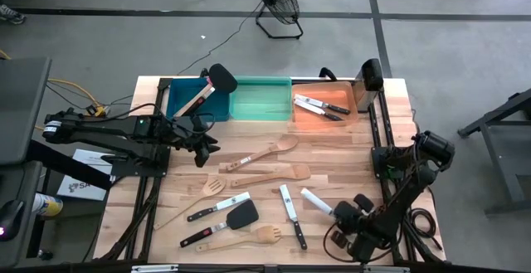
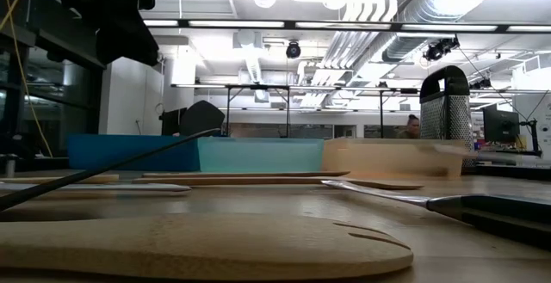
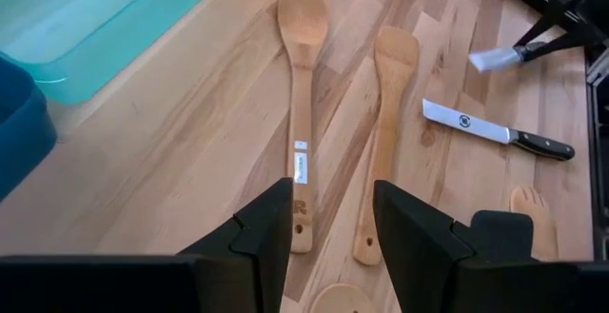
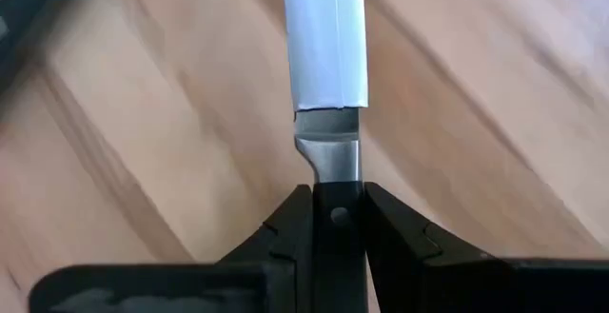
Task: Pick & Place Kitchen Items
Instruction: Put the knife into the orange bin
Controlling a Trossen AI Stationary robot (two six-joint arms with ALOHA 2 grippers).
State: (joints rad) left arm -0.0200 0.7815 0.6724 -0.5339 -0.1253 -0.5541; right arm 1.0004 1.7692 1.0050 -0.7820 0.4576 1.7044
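Right gripper clamped on the black handle of a steel knife with a white-sheathed blade, low over the pale wooden table, well short of the orange bin and toward the table's near right corner. Best carried level, blade pointing ahead, lifted clear of the tabletop before swinging toward the orange bin, where two more black-handled knives already lie; released only once over its open floor, not its rim. Left gripper hovering with fingers partly open and empty well above the handle end of a long pale wooden spoon, left of the orange bin and short of the teal bin; a flat wooden spatula beside the spoon.
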